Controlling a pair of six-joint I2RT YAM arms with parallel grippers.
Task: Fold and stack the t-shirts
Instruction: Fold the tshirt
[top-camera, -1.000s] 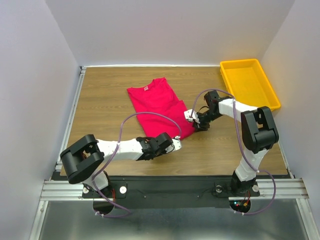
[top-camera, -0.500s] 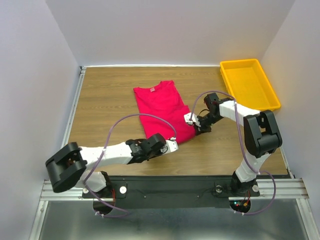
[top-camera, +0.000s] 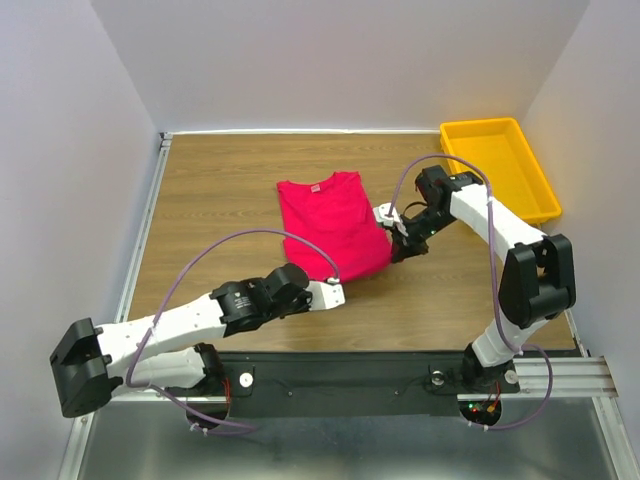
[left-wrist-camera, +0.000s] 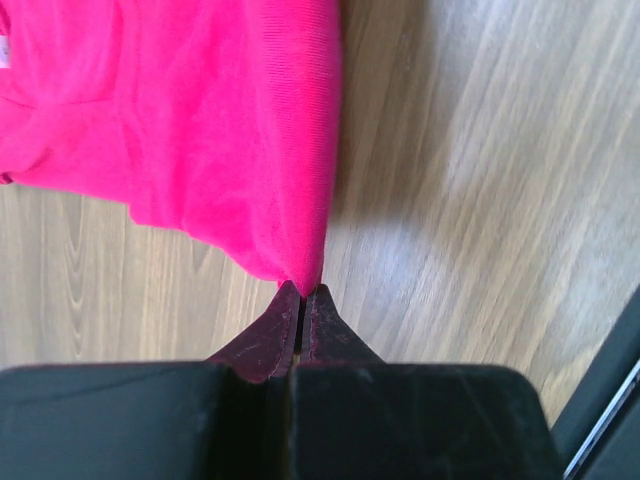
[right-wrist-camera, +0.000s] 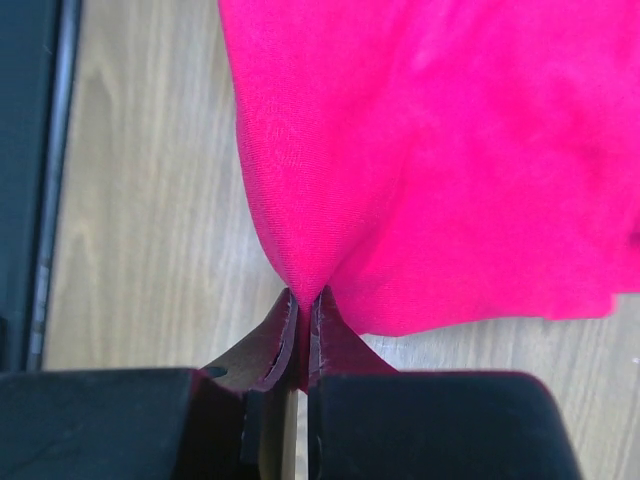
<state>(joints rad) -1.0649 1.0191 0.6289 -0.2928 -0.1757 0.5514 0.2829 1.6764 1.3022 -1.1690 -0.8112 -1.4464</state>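
The crimson t-shirt (top-camera: 330, 225) lies in the middle of the table as a narrow folded panel, its collar end farthest from the arms. My left gripper (top-camera: 338, 291) is shut on the near bottom corner of the t-shirt (left-wrist-camera: 200, 130); in the left wrist view the fabric tapers into the closed tips of the left gripper (left-wrist-camera: 302, 291). My right gripper (top-camera: 393, 240) is shut on the shirt's right edge. The right wrist view shows a pinch of the t-shirt (right-wrist-camera: 420, 150) drawn into the right gripper (right-wrist-camera: 304, 296).
A yellow tray (top-camera: 497, 165) stands at the back right corner. White walls close in the table on three sides. Bare wooden tabletop (top-camera: 210, 200) lies left of the shirt, and the black base rail (top-camera: 330, 365) runs along the near edge.
The right gripper closed on the shirt's edge. The shirt has shifted right and turned straighter, and the left arm has stretched out low while holding its corner.
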